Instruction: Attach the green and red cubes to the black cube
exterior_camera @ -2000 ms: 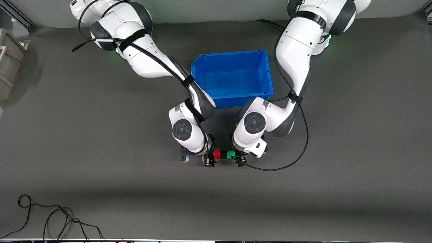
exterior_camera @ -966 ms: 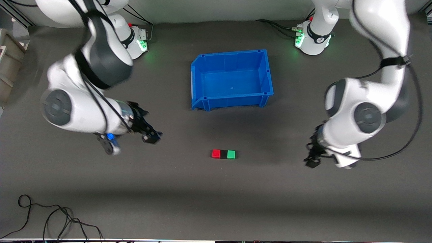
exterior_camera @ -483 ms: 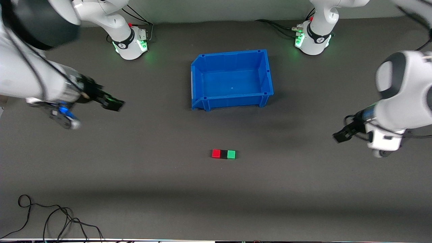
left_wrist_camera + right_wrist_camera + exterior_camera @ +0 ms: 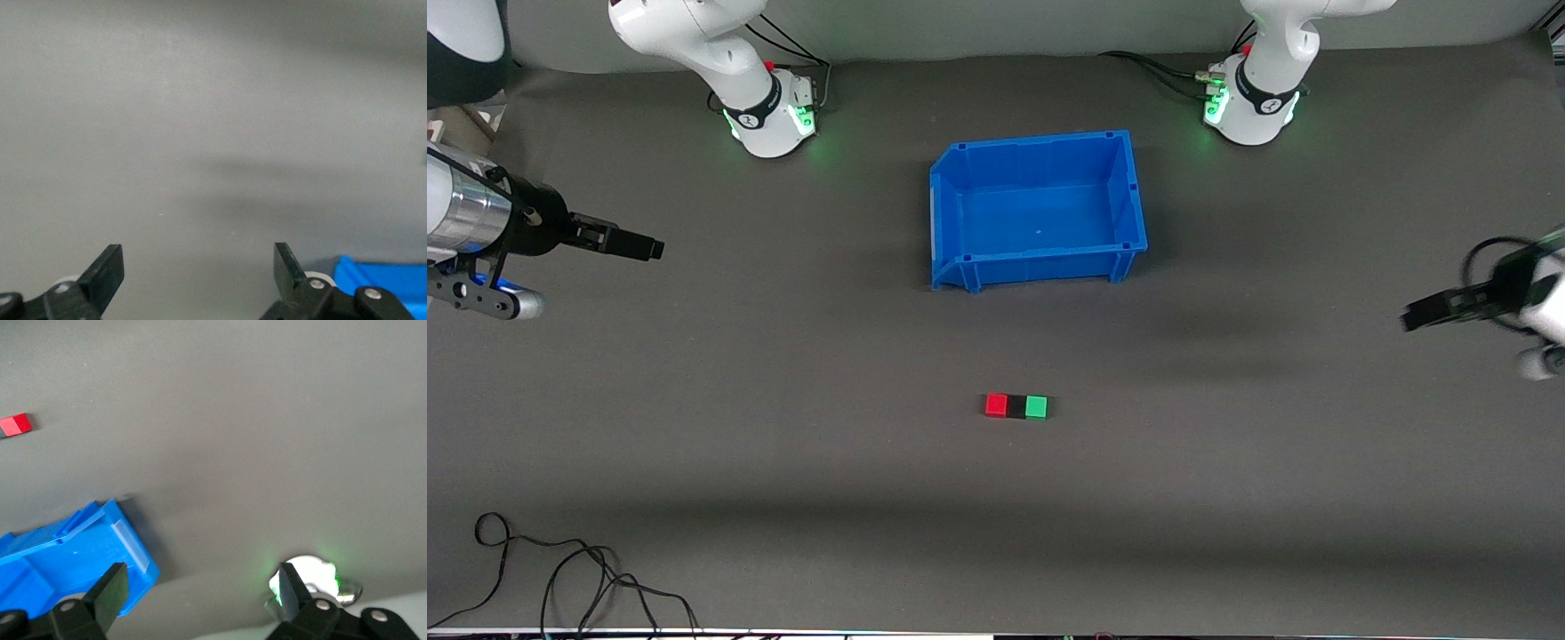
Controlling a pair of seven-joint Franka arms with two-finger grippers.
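Observation:
The red cube (image 4: 996,405), the black cube (image 4: 1016,407) and the green cube (image 4: 1036,406) lie joined in a row on the grey mat, black in the middle, nearer the front camera than the blue bin (image 4: 1040,264). No gripper touches them. My right gripper (image 4: 640,247) is open and empty, up over the mat at the right arm's end of the table. My left gripper (image 4: 1418,317) is open and empty over the mat at the left arm's end. The right wrist view shows its open gripper (image 4: 200,587) and the red cube (image 4: 15,425) far off. The left wrist view shows its open gripper (image 4: 198,265) over bare mat.
The blue bin stands empty between the arm bases; it also shows in the right wrist view (image 4: 73,547) and the left wrist view (image 4: 383,277). A loose black cable (image 4: 560,578) lies near the front edge at the right arm's end.
Both grippers let go of the cube row and swung outward and up toward the table's two ends. The three joined cubes have stayed in place on the mat.

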